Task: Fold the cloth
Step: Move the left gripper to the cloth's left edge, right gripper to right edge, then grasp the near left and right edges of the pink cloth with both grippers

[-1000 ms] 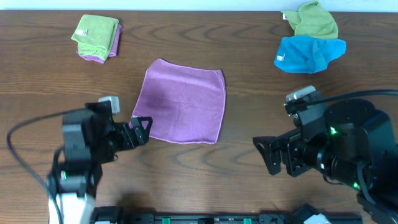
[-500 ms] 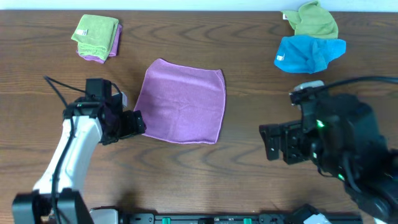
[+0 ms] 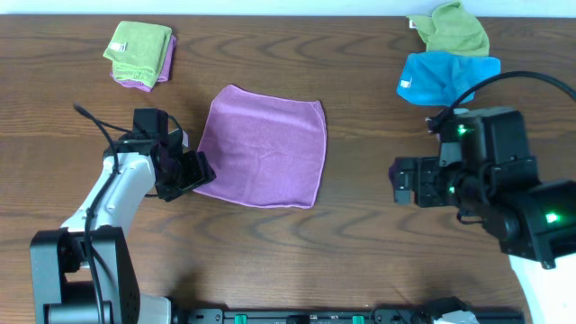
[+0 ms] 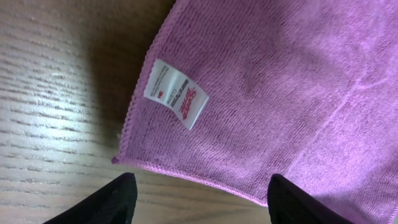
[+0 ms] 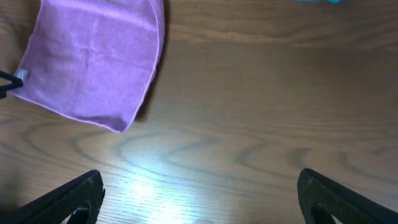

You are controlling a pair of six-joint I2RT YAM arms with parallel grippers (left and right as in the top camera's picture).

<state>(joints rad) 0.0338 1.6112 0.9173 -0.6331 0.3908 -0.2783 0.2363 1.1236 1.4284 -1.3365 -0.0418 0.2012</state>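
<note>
Left gripper point(image 4: 202, 186) stands with jaws apart, gripping nothing, at the cloth point(image 3: 264, 153) corner bearing the white tag point(image 4: 176, 93). Right gripper point(image 5: 199, 180) is spread wide over the table point(image 3: 360, 234), well apart. Cloth lies flat, mid-table. No fold is made; the whole task remains.

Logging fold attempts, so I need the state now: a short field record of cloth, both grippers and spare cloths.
cloth: purple, flat on table, unfolded
tag: white, at corner by left gripper
left gripper: open, at that corner, not gripping
right gripper: open, over bare table
spare cloths: green-on-purple stack far-left; green cloth, blue cloth far-right
</note>
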